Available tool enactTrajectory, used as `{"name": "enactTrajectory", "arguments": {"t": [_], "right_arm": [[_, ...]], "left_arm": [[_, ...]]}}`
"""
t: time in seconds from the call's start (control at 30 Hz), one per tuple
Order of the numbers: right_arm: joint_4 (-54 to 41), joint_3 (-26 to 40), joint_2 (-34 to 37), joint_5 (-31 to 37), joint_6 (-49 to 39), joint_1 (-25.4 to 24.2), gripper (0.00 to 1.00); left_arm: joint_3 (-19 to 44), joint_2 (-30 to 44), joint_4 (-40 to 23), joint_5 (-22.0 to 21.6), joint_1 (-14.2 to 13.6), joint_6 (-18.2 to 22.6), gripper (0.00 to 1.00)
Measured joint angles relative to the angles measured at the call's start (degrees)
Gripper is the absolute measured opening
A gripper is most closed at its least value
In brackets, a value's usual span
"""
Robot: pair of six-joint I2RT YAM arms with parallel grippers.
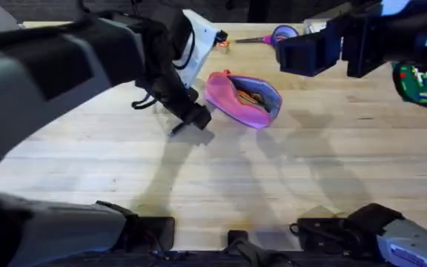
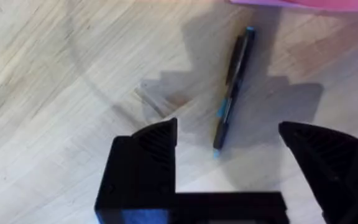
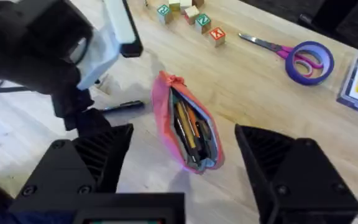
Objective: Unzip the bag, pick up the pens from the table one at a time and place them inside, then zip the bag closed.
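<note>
Pink bag [image 1: 245,99] lies unzipped just above centre of the overhead view, pens inside. Left gripper [image 2: 229,140] hangs spread wide over a black pen [image 2: 231,87] on the table [image 1: 310,170]. Right gripper [image 3: 182,146], fingers parted and empty, hovers off to the right of the bag.

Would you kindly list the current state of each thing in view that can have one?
bag: unzipped, gaping open, pens inside
pen: lying flat on the table, outside the bag
scissors: closed, lying flat
left gripper: open, empty, poised above the pen
right gripper: open, empty, off to the right of the bag
</note>
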Motion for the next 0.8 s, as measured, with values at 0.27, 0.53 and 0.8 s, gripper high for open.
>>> {"name": "enactTrajectory", "arguments": {"t": [0.27,0.53,0.8], "right_arm": [[0.0,0.0,0.0,0.0,0.0,0.0,0.998],[0.0,0.0,0.0,0.0,0.0,0.0,0.998],[0.0,0.0,0.0,0.0,0.0,0.0,0.998]], "left_arm": [[0.0,4.9,4.8,-0.1,0.0,-1.0,0.995],[-2.1,7.1,10.4,-0.2,0.0,-0.3,0.995],[-5.3,6.2,13.1,0.1,-0.1,1.0,0.995]]}}
